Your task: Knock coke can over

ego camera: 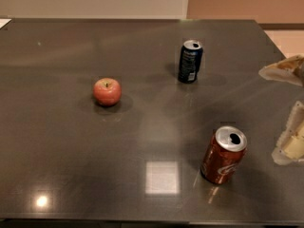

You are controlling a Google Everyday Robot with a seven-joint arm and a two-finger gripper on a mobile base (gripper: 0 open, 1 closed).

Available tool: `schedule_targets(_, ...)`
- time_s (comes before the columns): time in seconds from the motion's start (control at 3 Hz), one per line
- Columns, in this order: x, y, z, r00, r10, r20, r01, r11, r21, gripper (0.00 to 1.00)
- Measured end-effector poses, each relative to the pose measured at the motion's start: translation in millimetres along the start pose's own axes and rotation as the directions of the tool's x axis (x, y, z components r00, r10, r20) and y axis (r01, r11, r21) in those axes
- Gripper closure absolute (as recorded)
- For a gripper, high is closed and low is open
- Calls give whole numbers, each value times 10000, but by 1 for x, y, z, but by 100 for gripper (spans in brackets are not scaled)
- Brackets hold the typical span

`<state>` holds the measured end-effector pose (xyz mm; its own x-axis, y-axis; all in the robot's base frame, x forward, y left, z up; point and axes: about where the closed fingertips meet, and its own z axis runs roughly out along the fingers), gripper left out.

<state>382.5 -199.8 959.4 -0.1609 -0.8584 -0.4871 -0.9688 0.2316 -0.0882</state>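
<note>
The coke can [223, 155], red-brown with white lettering and a silver top, stands upright on the dark table [61, 141] at the front right. My gripper [290, 127] shows only in part at the right edge of the view, to the right of the coke can and apart from it. It holds nothing that I can see.
A dark blue can [190, 61] stands upright further back, at centre right. A red apple [107, 91] lies at centre left. The table's right edge runs just behind the gripper, and its front edge is close below the coke can.
</note>
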Motion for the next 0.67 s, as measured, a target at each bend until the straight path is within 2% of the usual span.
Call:
schedule_targets(0.33,-4,21,14,9960,-62,891,82,9997,-218,0)
schedule_targets(0.67,-6,32,34,9899,4,1415,52,9992,-389,0)
